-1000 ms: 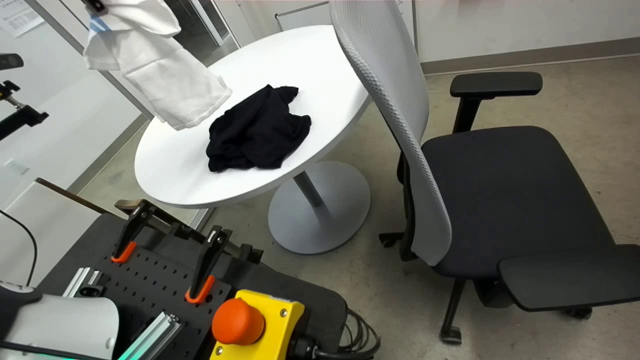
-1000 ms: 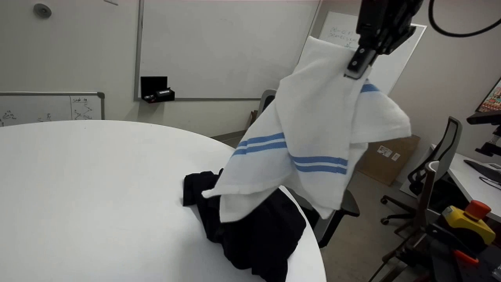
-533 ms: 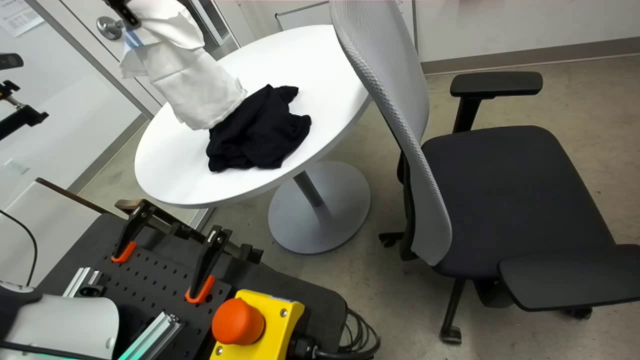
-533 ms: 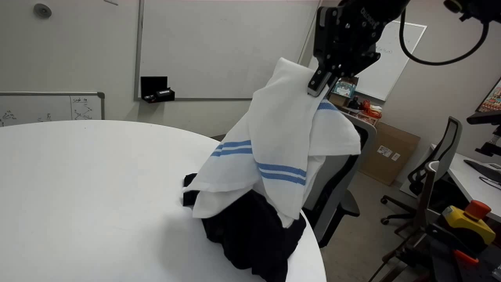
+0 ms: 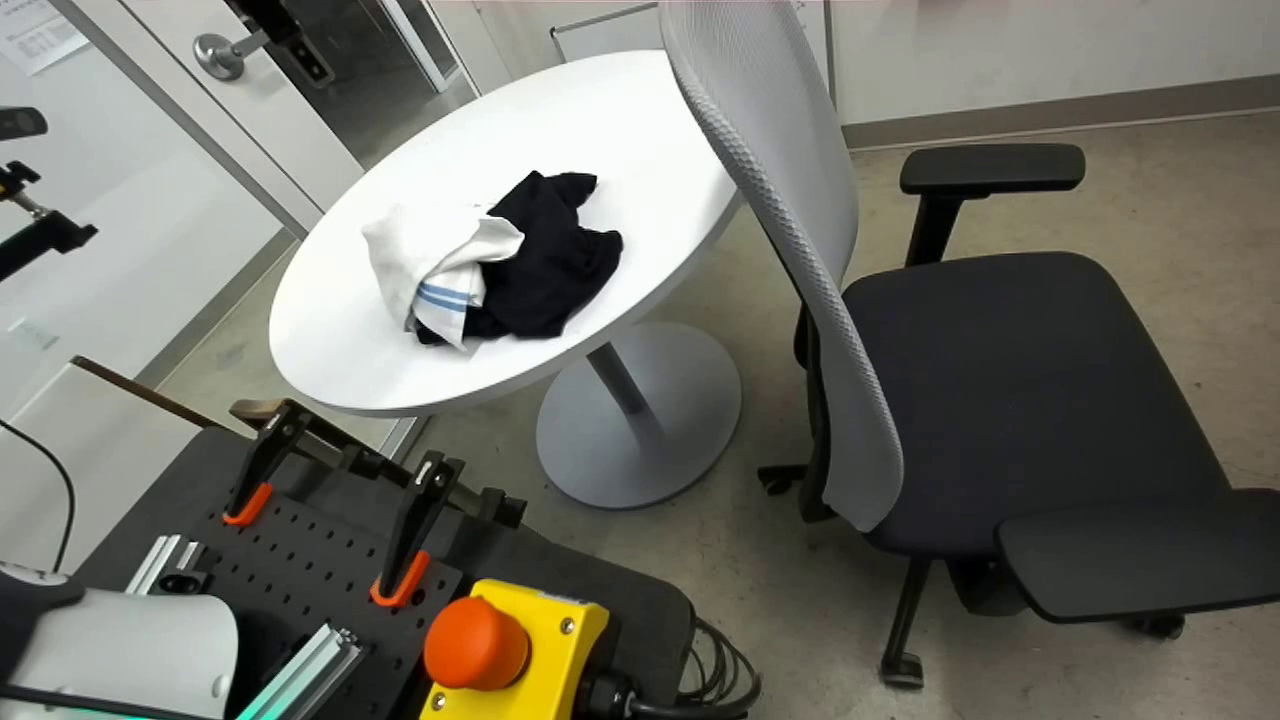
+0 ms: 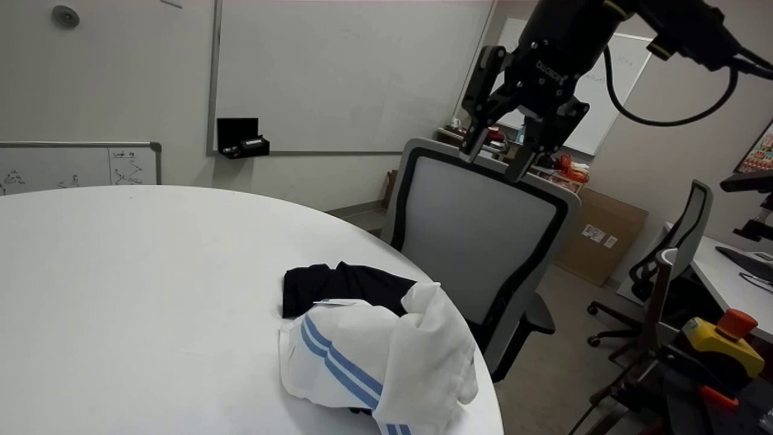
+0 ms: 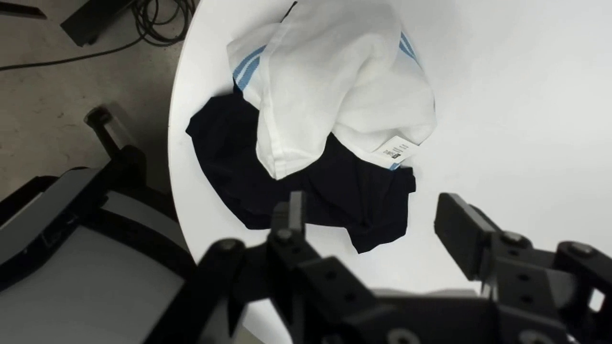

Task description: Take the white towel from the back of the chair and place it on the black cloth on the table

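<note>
White towel [image 7: 306, 86], tag [image 7: 398, 148] clearest in wrist view

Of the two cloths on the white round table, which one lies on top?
The blue-striped white fabric towel: it partly covers the crumpled black cloth, which lies underneath.

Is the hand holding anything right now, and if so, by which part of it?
Nothing is held. The hand is open and apart from the white towel, which lies partly over the black cloth on the table.
</note>
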Robot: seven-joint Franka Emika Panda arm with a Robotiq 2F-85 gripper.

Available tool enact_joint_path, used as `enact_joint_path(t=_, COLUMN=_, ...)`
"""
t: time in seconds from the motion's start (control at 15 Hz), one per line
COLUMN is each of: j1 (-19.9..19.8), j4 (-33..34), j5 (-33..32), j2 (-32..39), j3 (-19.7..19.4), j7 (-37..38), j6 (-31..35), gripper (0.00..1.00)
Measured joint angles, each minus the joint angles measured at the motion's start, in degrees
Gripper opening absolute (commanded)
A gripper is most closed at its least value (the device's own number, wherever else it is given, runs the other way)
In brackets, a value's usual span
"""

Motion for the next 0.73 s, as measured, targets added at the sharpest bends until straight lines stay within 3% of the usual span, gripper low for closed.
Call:
enact_joint_path(t=0.27, j1=0.0, j4=0.2, j5=0.4, j2=-0.1, j3=-1.0, j7=0.5, j6=-0.8, gripper=1.00)
enact_joint_path(t=0.53, j1=0.0, j4=2.4, j5=1.6, j2=-1.2, j3=-2.1, j7=0.5, j6=-10.1, gripper=1.00)
enact_joint_path(t=0.73, j1=0.0, j4=3.0, j5=1.6, j2=-1.9, j3=-2.3, j7=0.5, j6=-11.9, gripper=1.00)
